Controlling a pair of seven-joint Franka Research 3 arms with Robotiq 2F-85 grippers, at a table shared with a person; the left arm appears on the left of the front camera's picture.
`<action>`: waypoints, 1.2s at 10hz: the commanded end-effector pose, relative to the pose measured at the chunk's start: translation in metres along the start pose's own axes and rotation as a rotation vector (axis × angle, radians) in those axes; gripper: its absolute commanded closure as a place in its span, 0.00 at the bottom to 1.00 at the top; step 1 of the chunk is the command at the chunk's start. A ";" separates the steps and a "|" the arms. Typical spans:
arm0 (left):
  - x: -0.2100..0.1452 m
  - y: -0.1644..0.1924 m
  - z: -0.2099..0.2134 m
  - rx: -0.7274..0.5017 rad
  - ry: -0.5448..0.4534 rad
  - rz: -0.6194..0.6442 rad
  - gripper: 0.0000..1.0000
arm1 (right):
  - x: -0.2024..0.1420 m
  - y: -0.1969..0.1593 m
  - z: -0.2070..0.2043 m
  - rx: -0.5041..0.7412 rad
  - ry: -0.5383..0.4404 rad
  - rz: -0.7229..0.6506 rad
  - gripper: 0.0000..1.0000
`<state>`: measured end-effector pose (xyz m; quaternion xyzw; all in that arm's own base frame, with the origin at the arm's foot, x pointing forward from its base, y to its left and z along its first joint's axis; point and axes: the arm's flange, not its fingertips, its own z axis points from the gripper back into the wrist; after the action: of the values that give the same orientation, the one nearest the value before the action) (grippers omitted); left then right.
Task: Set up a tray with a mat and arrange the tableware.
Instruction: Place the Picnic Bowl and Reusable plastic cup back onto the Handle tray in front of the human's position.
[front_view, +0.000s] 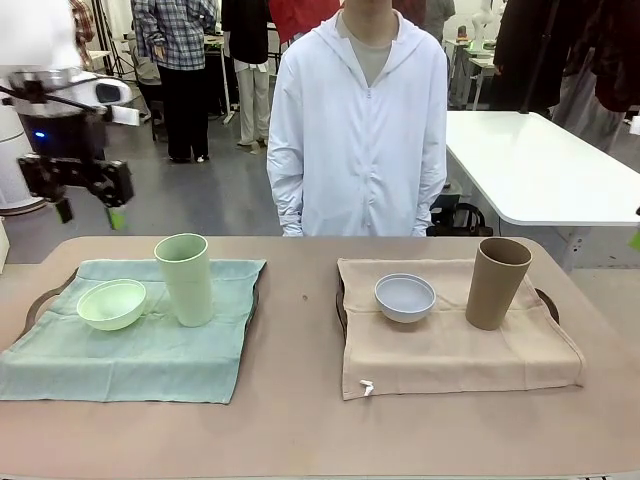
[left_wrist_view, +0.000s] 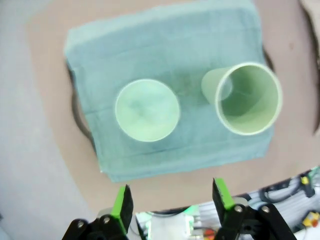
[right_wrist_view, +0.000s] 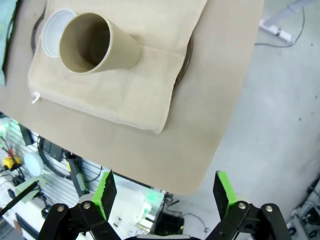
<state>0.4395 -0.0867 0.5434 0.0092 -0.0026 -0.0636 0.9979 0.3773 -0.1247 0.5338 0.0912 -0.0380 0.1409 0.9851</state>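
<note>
- Left end effector (front_view: 90, 212) hangs high over the tabletop's left far corner in the front view, jaws apart and holding nothing; its own wrist view looks down past the spread green pads (left_wrist_view: 122, 206) at the setting below.
- Beneath it, the left wrist view shows the pale green bowl (left_wrist_view: 147, 110) and pale green cup (left_wrist_view: 246, 98) from above, apart from each other on the green mat (left_wrist_view: 165, 45); the cup's inside is bare. The front view adds that the cup (front_view: 185, 278) stands upright just right of the bowl (front_view: 111, 304).
- A dark tray rim (left_wrist_view: 80, 117) peeks out from under the mat's edge; how far the tray runs under the cloth is hard to tell.
- Right end effector (right_wrist_view: 164, 196) is wide open and empty, hovering beyond the tabletop's (right_wrist_view: 150, 150) right corner, with floor beneath.
- Its view shows the tan-brown cup (right_wrist_view: 97, 44) on the beige mat (right_wrist_view: 125, 95), partly hiding the white bowl (right_wrist_view: 52, 31); the front view separates them, bowl (front_view: 405, 297) left of cup (front_view: 497, 282).
- A person in a white jacket (front_view: 358, 130) stands at the far side.
</note>
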 end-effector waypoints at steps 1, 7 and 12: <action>-0.001 0.068 0.017 -0.107 0.055 0.036 0.16 | -0.006 -0.038 0.017 0.153 -0.024 -0.022 0.00; -0.022 0.184 -0.002 -0.713 -0.128 0.040 0.16 | -0.026 -0.120 0.033 0.689 -0.195 -0.082 0.00; -0.071 0.220 -0.024 -0.924 -0.294 0.172 0.16 | -0.069 -0.164 0.040 0.827 -0.321 -0.155 0.00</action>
<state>0.4126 0.1411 0.5297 -0.4267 -0.0986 0.0243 0.8987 0.3593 -0.2949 0.5312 0.4929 -0.1148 0.0570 0.8606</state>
